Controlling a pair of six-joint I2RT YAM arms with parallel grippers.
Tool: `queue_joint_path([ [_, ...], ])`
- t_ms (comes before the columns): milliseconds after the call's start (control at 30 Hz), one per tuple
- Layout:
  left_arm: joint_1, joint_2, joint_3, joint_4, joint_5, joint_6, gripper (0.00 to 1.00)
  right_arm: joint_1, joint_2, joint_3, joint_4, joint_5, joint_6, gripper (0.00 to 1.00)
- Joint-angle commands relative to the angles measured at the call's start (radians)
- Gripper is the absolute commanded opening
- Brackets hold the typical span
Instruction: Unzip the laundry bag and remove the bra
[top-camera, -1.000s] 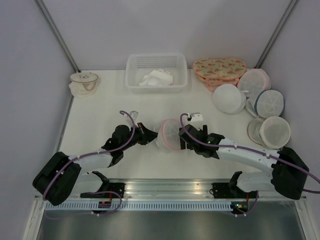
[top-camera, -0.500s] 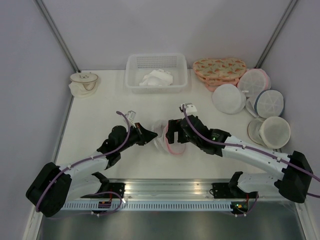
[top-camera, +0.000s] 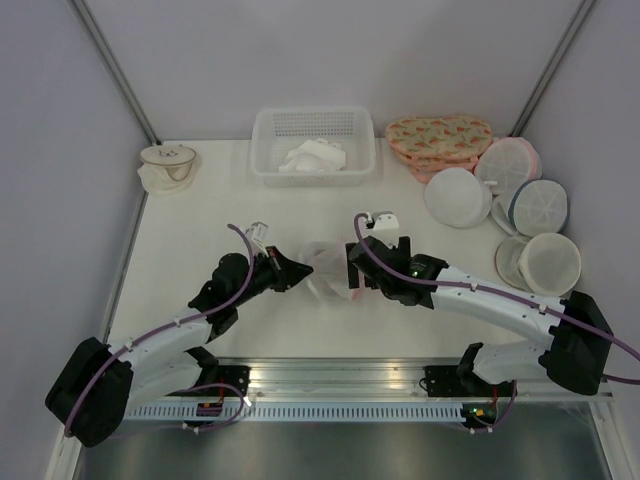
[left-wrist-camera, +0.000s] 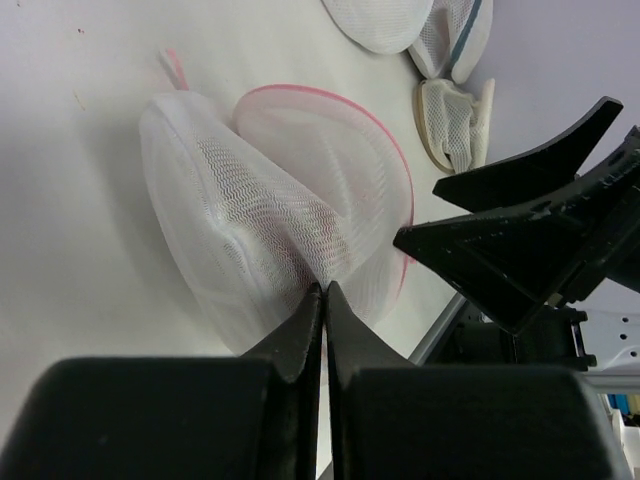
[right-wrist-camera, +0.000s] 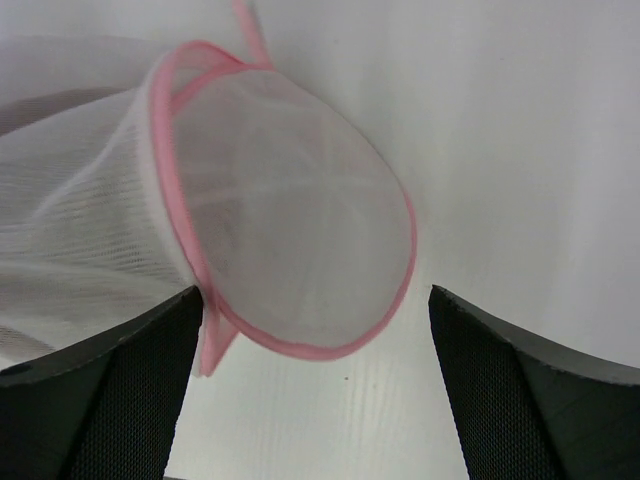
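Pink-rimmed mesh laundry bag (top-camera: 332, 262) sits mid-surface (top-camera: 200, 220), the left end effector (left-wrist-camera: 325, 292) pinched tight on its netting and the right end effector (right-wrist-camera: 312, 300) spread wide at the rim; no bra shows, so removal seemingly remains.

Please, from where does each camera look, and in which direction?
Top external: above, behind the bases, looking down on the table; both arms show.
Left wrist: on the left arm, looking along its shut jaws pinching the laundry bag.
Right wrist: on the right arm, looking past its open jaws at the laundry bag.
Shared: every view shows the laundry bag.
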Motion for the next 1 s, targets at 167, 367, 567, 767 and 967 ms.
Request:
queue_joint_path([
  [167,-0.002,-0.034,-0.012,-0.021,-0.007,0.01,0.02,-0.006,0.048,0.027,-0.251,0.295,0.103,0.98],
  [367,-0.002,-0.042,-0.043,-0.036,0.002,0.02,0.02,-0.083,0.077,0.063,-0.287,0.422,0.113,0.98],
  [567,-0.002,-0.044,-0.092,-0.036,-0.004,0.015,0.02,-0.095,-0.063,-0.009,-0.008,-0.017,-0.122,0.98],
  [767,-0.002,-0.042,-0.092,-0.03,-0.017,0.018,0.02,-0.032,-0.09,-0.08,0.036,-0.188,-0.162,0.98],
  [967,0.0,-0.031,-0.07,-0.035,-0.006,0.029,0.02,0.026,-0.007,-0.114,0.068,-0.194,-0.167,0.98],
])
